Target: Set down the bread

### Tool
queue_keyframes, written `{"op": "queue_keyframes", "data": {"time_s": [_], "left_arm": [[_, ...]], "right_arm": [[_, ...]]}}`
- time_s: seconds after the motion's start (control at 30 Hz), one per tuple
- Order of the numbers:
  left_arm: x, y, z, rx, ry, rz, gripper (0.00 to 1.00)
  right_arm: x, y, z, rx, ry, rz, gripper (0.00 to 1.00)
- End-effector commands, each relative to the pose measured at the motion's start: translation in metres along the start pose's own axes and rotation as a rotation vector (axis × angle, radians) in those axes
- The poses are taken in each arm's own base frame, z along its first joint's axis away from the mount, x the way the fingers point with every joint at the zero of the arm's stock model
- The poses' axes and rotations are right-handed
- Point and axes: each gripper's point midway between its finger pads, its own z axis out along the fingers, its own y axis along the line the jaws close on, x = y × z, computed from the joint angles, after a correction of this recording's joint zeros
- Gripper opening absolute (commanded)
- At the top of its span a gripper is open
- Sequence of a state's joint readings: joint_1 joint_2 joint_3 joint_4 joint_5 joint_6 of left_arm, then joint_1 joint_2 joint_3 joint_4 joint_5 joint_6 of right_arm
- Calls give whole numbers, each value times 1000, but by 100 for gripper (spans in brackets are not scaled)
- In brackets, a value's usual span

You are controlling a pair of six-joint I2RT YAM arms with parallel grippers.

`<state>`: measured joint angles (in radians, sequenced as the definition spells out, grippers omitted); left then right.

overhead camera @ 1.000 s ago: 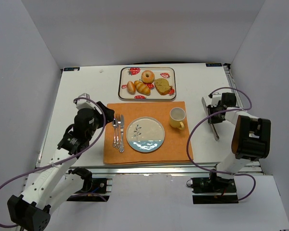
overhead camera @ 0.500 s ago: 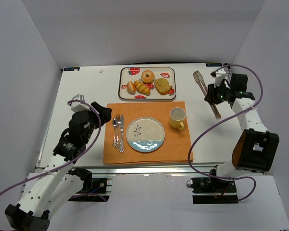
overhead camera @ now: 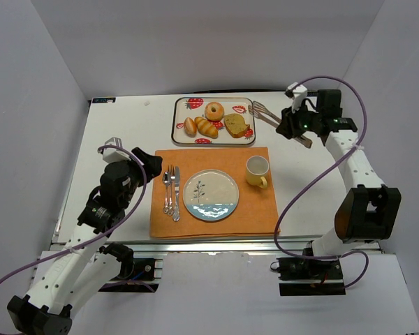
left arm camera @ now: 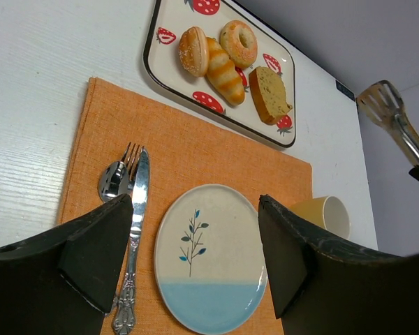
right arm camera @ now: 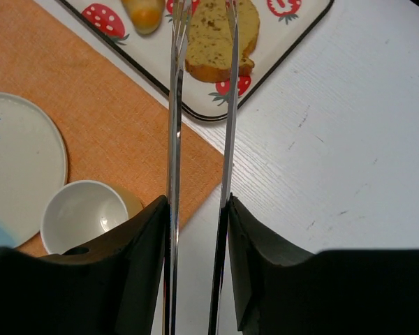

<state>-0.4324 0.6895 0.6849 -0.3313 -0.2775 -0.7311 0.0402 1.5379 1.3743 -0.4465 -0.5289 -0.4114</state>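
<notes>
Left gripper [left arm camera: 195,262] hovers over the near-left of the placemat [overhead camera: 255,209] by the cutlery [overhead camera: 172,192], jaws spread wide. Plate [overhead camera: 211,195] mid-mat, likely the target. Bread [overhead camera: 208,127] sits on the tray [overhead camera: 176,122], far centre, none lifted yet. Tongs [overhead camera: 265,112] tips are above the loaf slice [overhead camera: 236,125], pinched in the right gripper [overhead camera: 291,124]. Step: pickup approach. Next: lower, straddle the slice, squeeze.

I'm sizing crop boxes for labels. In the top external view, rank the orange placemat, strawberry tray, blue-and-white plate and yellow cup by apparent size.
Largest to smallest:
1. orange placemat
2. strawberry tray
3. blue-and-white plate
4. yellow cup
The tray sits farther back, yet no two look close in size.
</notes>
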Motion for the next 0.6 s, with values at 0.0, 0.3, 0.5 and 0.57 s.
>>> {"op": "queue_keyframes", "data": {"time_s": [0.0, 0.3, 0.5, 0.57], "left_arm": [[-9, -5, -4, 15, -32, -20, 82], [-10, -2, -8, 2, -32, -21, 82], [-10, 4, -12, -10, -48, -34, 82], [-10, 5, -14, -12, -51, -38, 82]], "right_arm": [[-18, 12, 12, -5, -11, -96, 43], [2, 18, 70, 30, 148, -294, 42], [7, 16, 94, 49, 220, -337, 42], [9, 14, 99, 55, 231, -346, 42]]}}
